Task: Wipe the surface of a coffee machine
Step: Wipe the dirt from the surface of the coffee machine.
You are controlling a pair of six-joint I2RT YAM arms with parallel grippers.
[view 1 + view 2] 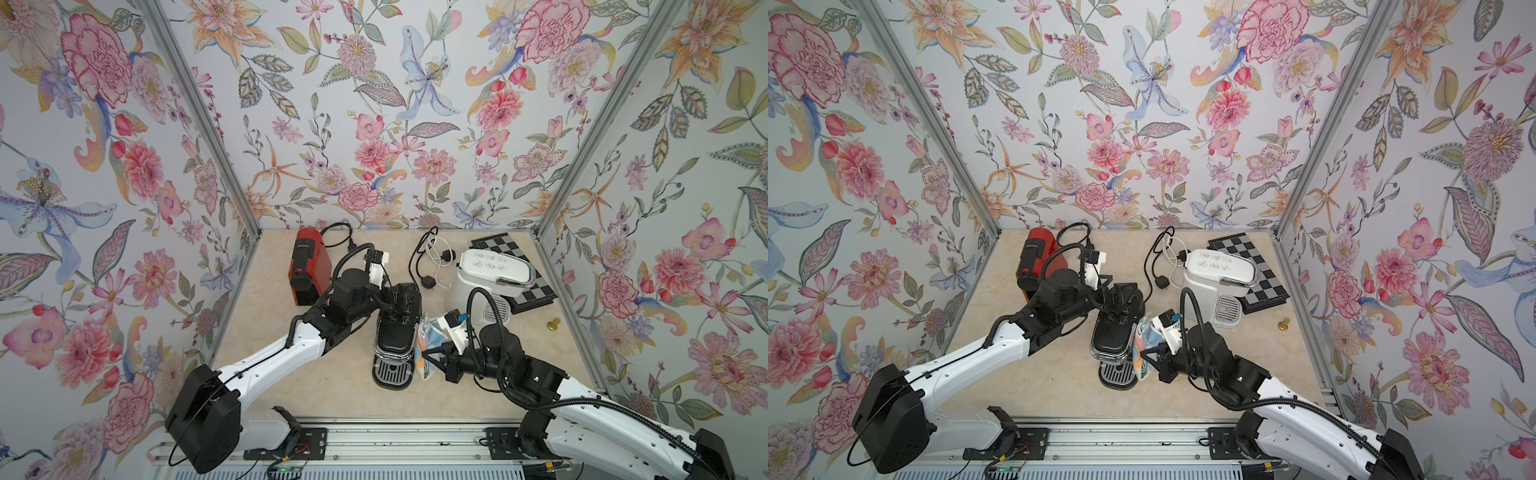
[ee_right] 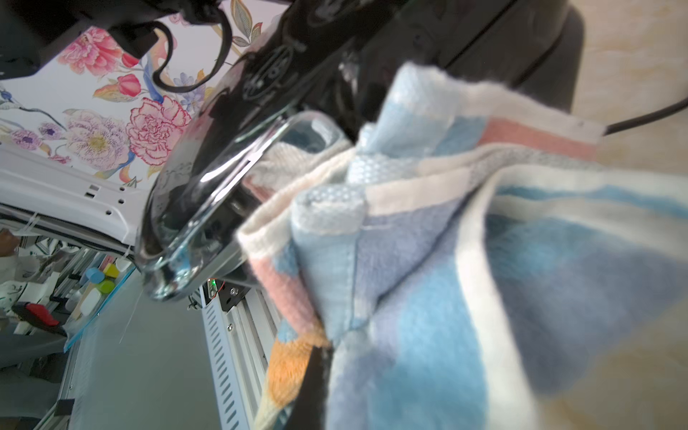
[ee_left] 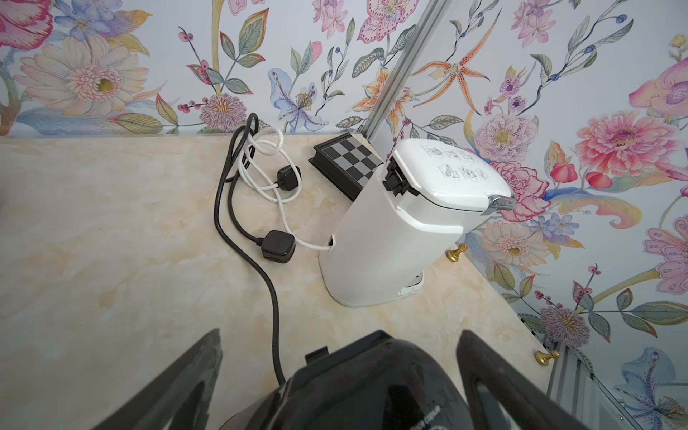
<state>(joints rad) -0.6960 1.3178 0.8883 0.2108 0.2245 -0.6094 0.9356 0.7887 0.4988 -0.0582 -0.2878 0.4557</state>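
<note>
Black coffee machine (image 1: 395, 332) stands mid-table, drip tray toward the robot base; both top views show it between your two arms. Table (image 1: 332, 395) is pale marble-look.

Your left gripper (image 1: 397, 297) is over the machine's rear top with its jaws spread wide. In the left wrist view the fingers (image 3: 178, 383) stand on either side of the glossy black body, and bare table shows between one finger and the shell. It has hold of nothing.

Your right gripper (image 1: 432, 357) is at the machine's right flank, jaws clamped tight on a striped cloth (image 1: 424, 336). The cloth is bunched, with blue, white, pink and orange bands. In the right wrist view the cloth (image 2: 465, 260) fills most of the frame and presses against the machine's side, just beside its shiny chrome rim. Where exactly fabric meets the shell is blurred.

Also on the table:
- Red coffee machine (image 1: 309, 266) at back left, near the left arm's wrist.
- White coffee machine (image 1: 478, 286) at back right, with handwriting on its lid. It overlaps a black-and-silver chessboard (image 1: 503, 245).
- Black and white cables lie looped between the black and white machines, with a black plug (image 3: 278, 245) just beside the white machine's rear.
- Gold chess pawn (image 1: 553, 324) near the right wall, apart from the board.
</note>
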